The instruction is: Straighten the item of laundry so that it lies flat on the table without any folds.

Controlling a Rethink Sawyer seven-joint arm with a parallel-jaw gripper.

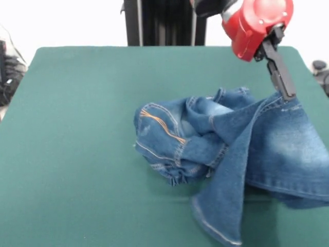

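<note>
Looking across the large dark green felt-topped table (77, 154), we see the small pair of blue denim jeans (231, 149) lying crumpled on the right half of it, far from flat. The waist end sits bunched toward the middle of the table, with a back pocket showing curved tan stitching (159, 123) turned up toward us. One leg runs down toward the near edge, its hem (216, 226) close to the bottom of the picture. The other leg spreads out to the right, showing a faded whitish patch (290, 141), and reaches the right edge of the picture. Several thick folds cross over one another where the legs meet the seat.

From the upper right, the red and black arm (254, 23) comes down, and its slim black gripper (288, 94) reaches the top edge of a raised fold of the denim. The cloth rises up to the tip there, so we take the gripper to be pinched closed on the jeans, with the fabric lifted at that point above the rest of the heap.

We can read no brand, label or writing on the jeans, the arm or the table. A dark upright post (162, 23) stands behind the table's far edge.
</note>
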